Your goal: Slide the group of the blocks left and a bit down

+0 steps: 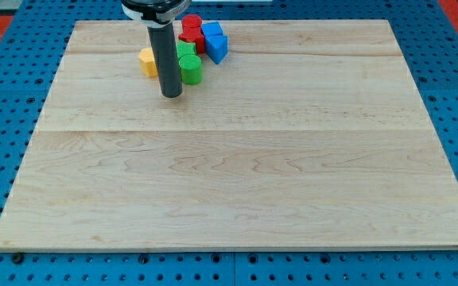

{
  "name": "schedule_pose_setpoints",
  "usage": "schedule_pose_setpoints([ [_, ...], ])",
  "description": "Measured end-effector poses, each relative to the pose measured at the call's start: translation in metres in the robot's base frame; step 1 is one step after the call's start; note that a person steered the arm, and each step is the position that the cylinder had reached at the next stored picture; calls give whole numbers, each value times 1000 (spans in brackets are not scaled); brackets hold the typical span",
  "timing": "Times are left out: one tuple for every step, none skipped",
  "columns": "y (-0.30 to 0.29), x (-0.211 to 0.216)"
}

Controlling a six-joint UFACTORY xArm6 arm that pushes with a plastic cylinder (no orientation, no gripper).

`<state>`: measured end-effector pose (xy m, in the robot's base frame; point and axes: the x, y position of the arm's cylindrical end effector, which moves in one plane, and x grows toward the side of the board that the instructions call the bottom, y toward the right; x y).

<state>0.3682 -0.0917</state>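
While the coloured wooden blocks, a yellow block [147, 61], green cylinder [190, 70], red cylinder [192, 27] and blue blocks [214, 41], cluster at the pale wooden bench's [237, 175] top edge, the arm's gripperless end effector, a dark rod, rests its tip [171, 95] just below them, poorly placed to push left.

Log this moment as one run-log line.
tip: below cluster, beside green cylinder | cluster: near top edge, yellow block, red blocks, blue blocks | board: wooden

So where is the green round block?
The green cylinder sits near the view's top, left of centre, at the bottom of the cluster, just right of my tip and below the red blocks.
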Motion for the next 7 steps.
schedule_pose_setpoints([
  [-1, 0],
  [-1, 0],
  [10, 0],
  [11, 0],
  [13, 0],
  [5, -9],
  [7, -12],
])
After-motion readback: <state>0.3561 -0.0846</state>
